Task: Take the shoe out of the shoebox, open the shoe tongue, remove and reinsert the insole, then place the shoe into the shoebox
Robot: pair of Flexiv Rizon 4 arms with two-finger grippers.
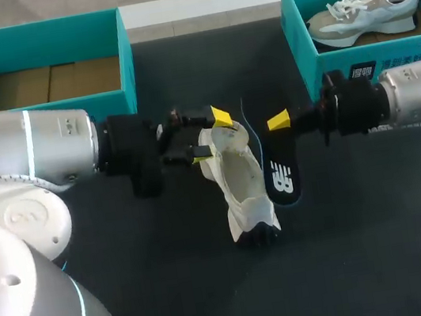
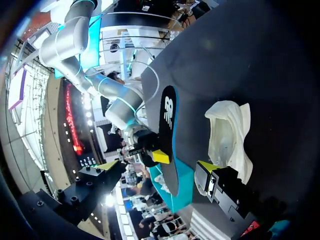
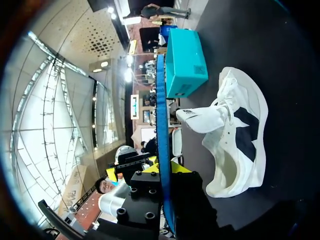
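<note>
One fingertip of the right hand (image 1: 279,122) lies hidden — beneath the insole (image 1: 280,179).

The dark table (image 1: 217,301) bears a white shoe (image 1: 242,177) at its middle, with teal left box (image 1: 125,63) and right box (image 1: 300,39) behind

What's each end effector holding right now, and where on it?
Right end effector grips the insole by one end; left end effector holds nothing, open by the shoe.

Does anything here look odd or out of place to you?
Yes: the black insole is outside the white shoe, beside it, with one end pinched by the right end effector. Nothing looks spilled or damaged.
</note>
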